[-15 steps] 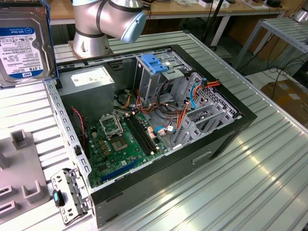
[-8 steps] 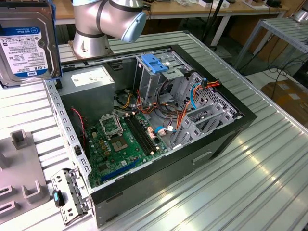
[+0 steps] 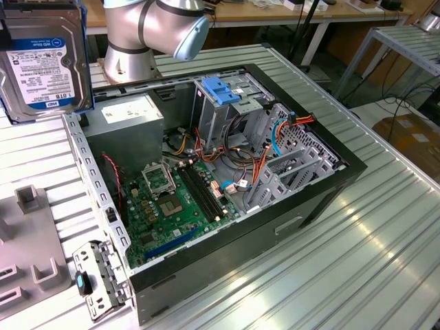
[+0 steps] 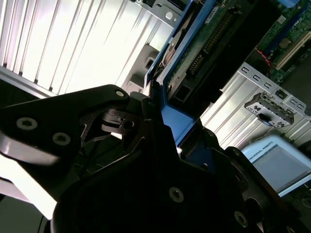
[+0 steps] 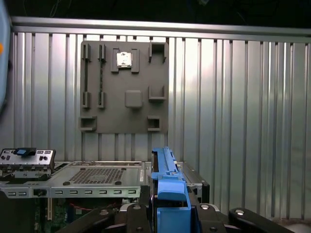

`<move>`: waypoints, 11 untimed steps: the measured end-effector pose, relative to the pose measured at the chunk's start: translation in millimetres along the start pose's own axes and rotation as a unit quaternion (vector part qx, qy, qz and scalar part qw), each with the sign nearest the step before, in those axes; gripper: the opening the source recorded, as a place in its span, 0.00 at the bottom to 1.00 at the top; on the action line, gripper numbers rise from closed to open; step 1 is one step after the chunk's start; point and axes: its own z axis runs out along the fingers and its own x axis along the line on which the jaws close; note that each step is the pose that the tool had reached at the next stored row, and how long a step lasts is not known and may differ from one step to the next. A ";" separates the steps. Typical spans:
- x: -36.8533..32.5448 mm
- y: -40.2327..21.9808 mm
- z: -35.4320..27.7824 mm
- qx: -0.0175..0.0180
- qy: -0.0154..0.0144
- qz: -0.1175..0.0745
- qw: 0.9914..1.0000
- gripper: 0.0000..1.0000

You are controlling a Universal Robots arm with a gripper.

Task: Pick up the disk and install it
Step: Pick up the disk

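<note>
First wrist view: the hand (image 5: 167, 218) is shut tight on the disk (image 5: 165, 179), pinching its blue edge.
Disk: up in the air, off the table (image 3: 385, 227), at the exterior view's left, its label showing.
Arm (image 3: 155, 27): its bent joint sits behind the open computer case (image 3: 227, 172); the hand points down at the table.
Computer case: open, lying on the table.
</note>
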 end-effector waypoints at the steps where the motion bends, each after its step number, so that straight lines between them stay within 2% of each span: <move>1: 0.0 -1.1 0.0 0.000 0.000 0.000 1.000 0.37; 11: 0.1 -12.7 0.0 0.000 0.000 0.000 1.000 0.37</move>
